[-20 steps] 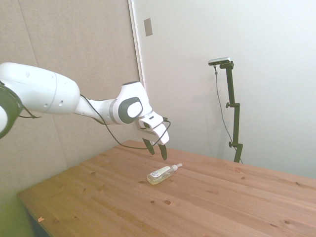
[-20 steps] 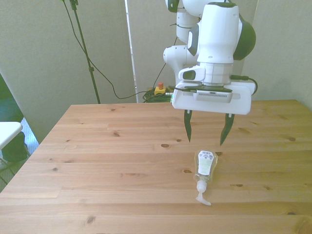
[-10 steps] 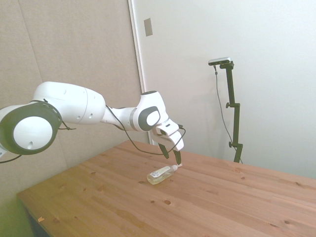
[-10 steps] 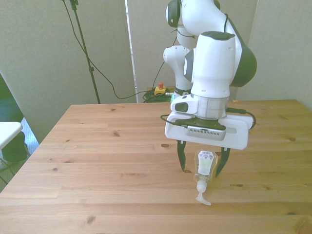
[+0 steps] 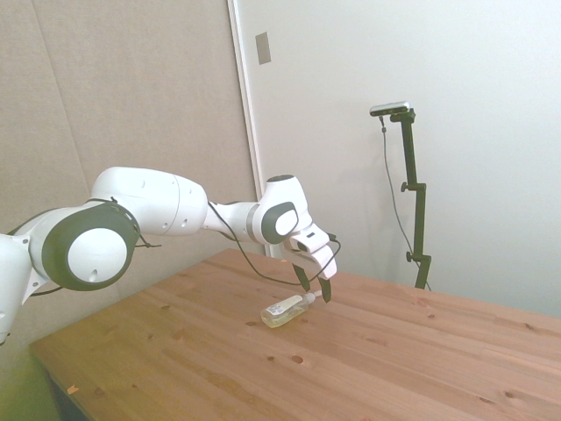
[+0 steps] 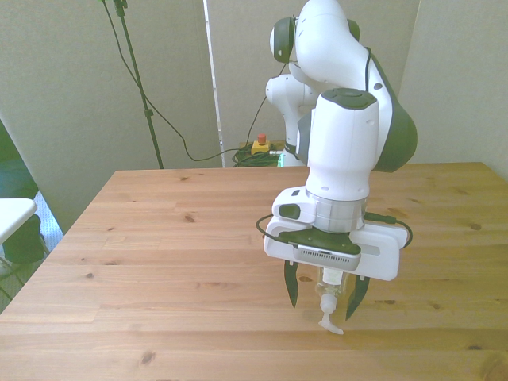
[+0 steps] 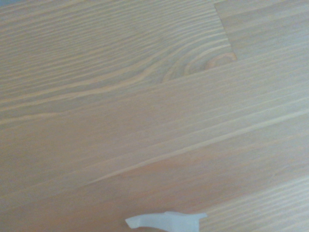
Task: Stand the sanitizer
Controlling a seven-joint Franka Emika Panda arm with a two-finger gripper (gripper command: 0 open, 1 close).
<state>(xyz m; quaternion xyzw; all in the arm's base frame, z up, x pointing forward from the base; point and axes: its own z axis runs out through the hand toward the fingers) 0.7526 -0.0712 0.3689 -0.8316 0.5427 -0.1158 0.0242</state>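
Here the sanitizer lies flat on its side on the wooden table, its white pump top pointing toward the near edge in the front view. The pincer hangs low over that pump end, spread wide — its 2 dark fingers stand one on each side of the neck, not touching it. In the wrist view only the pump's white spout shows against blurred wood grain — nothing else.

The sanitizer lies on the table (claw astride it).
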